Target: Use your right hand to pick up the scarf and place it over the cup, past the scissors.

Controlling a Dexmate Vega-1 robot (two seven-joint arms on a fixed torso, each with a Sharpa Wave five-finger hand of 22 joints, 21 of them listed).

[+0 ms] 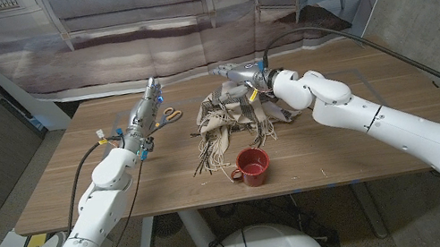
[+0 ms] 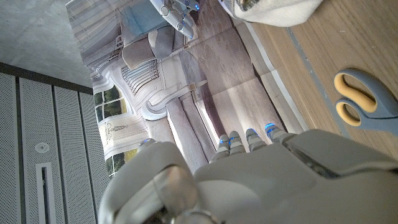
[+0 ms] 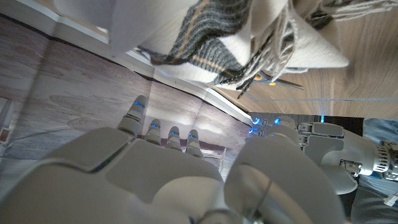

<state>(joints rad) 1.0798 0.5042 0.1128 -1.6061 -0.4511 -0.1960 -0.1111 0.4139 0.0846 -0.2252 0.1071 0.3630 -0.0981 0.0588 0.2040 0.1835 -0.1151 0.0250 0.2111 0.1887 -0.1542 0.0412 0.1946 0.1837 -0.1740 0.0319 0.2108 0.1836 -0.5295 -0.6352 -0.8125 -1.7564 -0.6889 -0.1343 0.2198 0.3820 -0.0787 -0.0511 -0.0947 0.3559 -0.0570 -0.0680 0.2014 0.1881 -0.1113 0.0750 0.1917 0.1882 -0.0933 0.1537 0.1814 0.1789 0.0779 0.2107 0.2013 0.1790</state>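
Red cup (image 1: 253, 166) nearest; scarf (image 1: 232, 114) behind, right robot hand (image 1: 241, 76) above.

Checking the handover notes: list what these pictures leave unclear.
- Right hand, head view: small and far; whether its fingers touch or grip the scarf cannot be told.
- Scissors, head view: partly hidden by the left hand; in the left wrist view the picture edge cuts them off.

Scissors (image 1: 168, 113) left of scarf (image 1: 232, 117); cup (image 1: 253, 166) unobstructed.
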